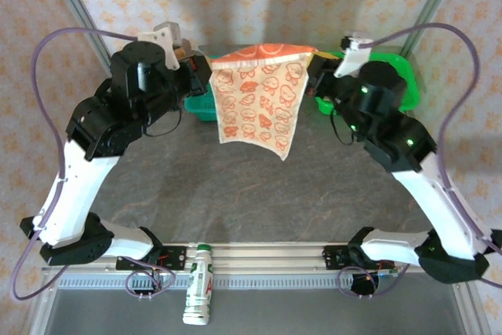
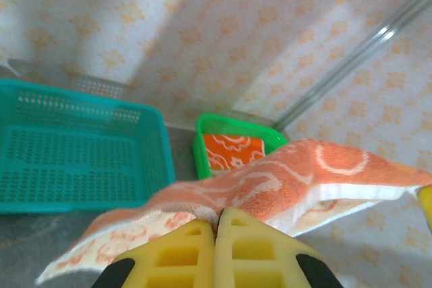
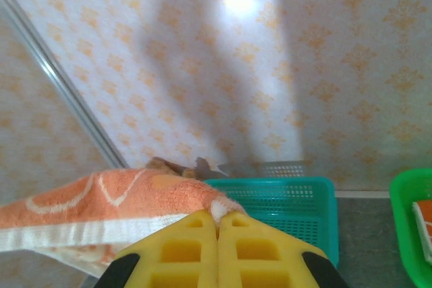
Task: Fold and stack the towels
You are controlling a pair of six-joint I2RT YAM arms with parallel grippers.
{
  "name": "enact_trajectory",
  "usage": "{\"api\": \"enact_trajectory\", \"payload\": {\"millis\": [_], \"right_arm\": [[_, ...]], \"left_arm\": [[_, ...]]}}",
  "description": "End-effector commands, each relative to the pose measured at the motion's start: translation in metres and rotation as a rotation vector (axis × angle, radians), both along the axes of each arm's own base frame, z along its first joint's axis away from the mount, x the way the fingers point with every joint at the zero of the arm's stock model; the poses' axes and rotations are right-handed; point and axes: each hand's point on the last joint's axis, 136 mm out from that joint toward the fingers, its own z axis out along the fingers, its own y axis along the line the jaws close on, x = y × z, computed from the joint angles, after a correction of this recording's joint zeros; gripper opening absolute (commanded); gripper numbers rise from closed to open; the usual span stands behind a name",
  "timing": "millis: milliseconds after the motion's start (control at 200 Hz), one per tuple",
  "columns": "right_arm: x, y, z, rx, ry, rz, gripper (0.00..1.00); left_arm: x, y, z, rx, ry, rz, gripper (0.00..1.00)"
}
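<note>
Above table (image 1: 235, 194), towel (image 1: 259, 107) between both tools (image 2: 217, 219) (image 3: 217, 222)

Counted from my remote station: two towels, one orange printed towel (image 1: 255, 103) spread in the air and one folded towel (image 2: 233, 152) lying in a basket. Two baskets stand on the single desk (image 1: 235, 194): one teal basket (image 2: 74, 153) and one green basket (image 2: 200, 153). Two arms, the left arm (image 1: 78, 170) and the right arm (image 1: 427, 174), carry two yellow fingers each, four in all: left fingers (image 2: 179, 251), right fingers (image 3: 179, 251). One white bottle (image 1: 198, 294) lies at the near rail.
</note>
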Motion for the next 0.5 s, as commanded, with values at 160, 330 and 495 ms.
{"api": "enact_trajectory", "payload": {"millis": [160, 330, 495], "right_arm": [[-0.061, -0.017, -0.011, 0.07, 0.029, 0.091, 0.0], [-0.072, -0.021, -0.04, 0.086, 0.119, 0.088, 0.0], [-0.052, -0.023, -0.072, 0.038, 0.196, -0.031, 0.0]], "left_arm": [[-0.06, 0.018, -0.016, -0.035, 0.027, -0.033, 0.0], [-0.077, 0.018, -0.039, -0.036, 0.083, -0.051, 0.0], [-0.063, 0.027, -0.064, 0.079, 0.127, 0.042, 0.0]]}}
